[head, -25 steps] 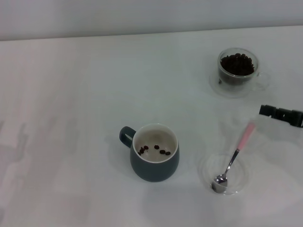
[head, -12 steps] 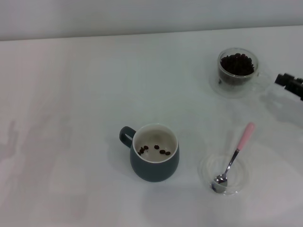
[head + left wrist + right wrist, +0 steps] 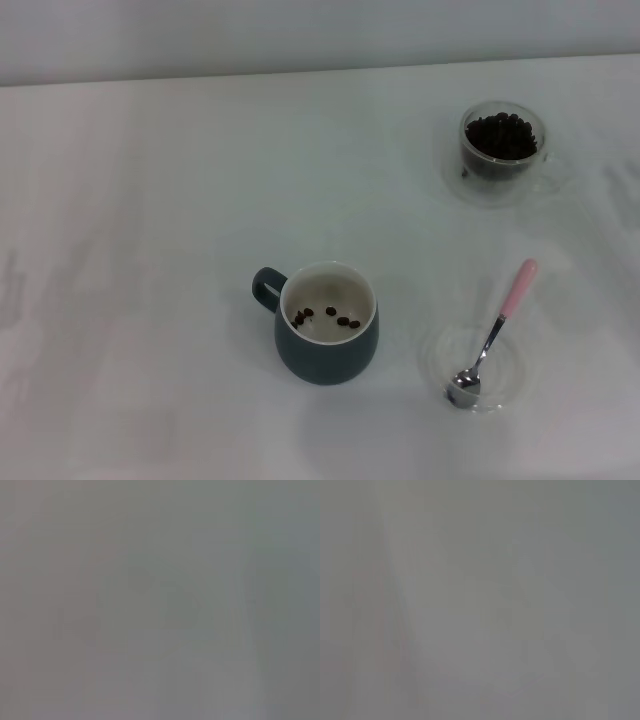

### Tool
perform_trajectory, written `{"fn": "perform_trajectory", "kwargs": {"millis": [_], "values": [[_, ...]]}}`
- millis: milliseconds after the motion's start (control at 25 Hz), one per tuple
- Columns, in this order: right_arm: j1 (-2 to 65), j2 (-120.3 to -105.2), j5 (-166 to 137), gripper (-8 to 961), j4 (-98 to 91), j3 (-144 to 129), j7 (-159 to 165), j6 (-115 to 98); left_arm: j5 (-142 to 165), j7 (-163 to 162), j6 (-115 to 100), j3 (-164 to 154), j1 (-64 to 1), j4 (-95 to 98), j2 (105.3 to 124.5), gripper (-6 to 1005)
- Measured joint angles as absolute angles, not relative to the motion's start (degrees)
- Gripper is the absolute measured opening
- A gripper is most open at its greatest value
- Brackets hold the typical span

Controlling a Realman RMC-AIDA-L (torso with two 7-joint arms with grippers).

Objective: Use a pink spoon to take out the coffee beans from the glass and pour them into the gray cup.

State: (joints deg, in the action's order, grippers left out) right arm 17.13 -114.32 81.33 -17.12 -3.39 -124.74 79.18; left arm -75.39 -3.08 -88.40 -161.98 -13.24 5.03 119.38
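Observation:
The pink spoon lies with its silver bowl in a flat clear dish at the front right, its pink handle pointing up and away over the table. The glass full of dark coffee beans stands at the back right. The gray cup stands in the middle front, handle to the left, with several coffee beans on its cream inside. Neither gripper shows in the head view. Both wrist views show only plain grey.
The white table stretches wide to the left and behind the gray cup. A pale wall runs along the back edge.
The right gripper, seen at the right edge above the spoon, has drawn back to the right and left the head view. The spoon, glass and cup have not moved.

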Motion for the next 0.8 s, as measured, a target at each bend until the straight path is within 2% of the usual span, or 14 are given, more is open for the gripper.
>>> {"fn": "perform_trajectory", "kwargs": {"millis": [800], "values": [[17.2, -114.52, 94.6, 329, -9.9, -1.3, -149.2, 77.6, -78.4, -3.0, -88.0, -160.6, -14.3, 6.5, 119.47, 552]]}}
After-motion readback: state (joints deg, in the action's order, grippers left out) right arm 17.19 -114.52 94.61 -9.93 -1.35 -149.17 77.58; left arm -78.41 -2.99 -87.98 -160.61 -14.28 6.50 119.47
